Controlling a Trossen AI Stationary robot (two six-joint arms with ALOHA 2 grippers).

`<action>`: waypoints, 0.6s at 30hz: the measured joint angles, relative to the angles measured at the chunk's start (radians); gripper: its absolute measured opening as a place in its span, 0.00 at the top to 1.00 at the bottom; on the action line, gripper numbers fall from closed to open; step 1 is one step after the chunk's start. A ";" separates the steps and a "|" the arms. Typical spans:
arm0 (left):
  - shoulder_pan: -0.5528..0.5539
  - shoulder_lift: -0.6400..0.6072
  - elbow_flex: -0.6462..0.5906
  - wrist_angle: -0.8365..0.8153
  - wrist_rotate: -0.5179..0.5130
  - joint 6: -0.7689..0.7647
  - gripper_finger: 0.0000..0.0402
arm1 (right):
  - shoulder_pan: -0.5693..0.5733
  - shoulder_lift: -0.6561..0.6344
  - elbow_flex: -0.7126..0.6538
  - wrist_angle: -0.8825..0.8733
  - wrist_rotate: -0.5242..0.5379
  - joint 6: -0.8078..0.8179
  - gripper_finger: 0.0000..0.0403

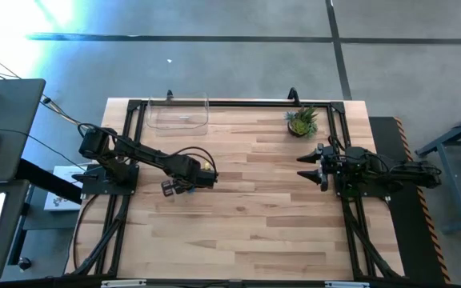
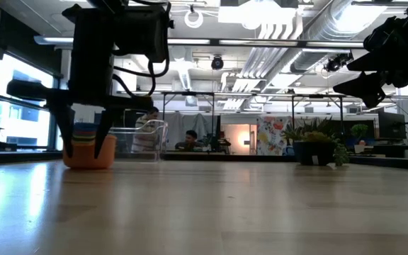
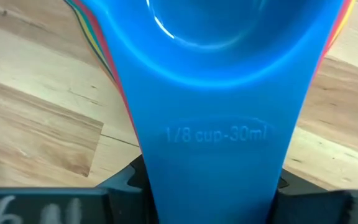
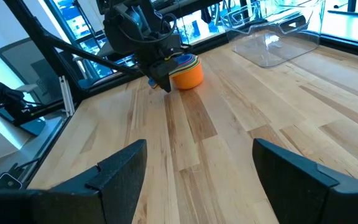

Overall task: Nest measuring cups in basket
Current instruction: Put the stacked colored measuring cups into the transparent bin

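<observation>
Left end effector [image 1: 171,188] clamped on nested measuring cups [image 4: 185,71], left of centre on desk [image 1: 246,216]. Clear basket [image 1: 178,114] upper left, apart. Right end effector [image 1: 306,166] spread apart, idle right.

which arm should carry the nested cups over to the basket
Left. The left gripper is already at the nested measuring cups, its fingers beside the blue handle. The basket sits at the far edge on that arm's side. The right gripper waits open, away from the cups.
</observation>
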 joint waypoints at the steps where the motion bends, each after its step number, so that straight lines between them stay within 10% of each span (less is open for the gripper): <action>1: 0.000 0.000 0.000 0.000 0.000 0.010 0.66 | 0.000 0.000 0.000 0.000 0.000 0.000 0.30; 18: 0.006 -0.004 0.000 -0.016 -0.010 0.444 0.67 | 0.000 0.000 0.000 0.000 0.000 0.000 0.30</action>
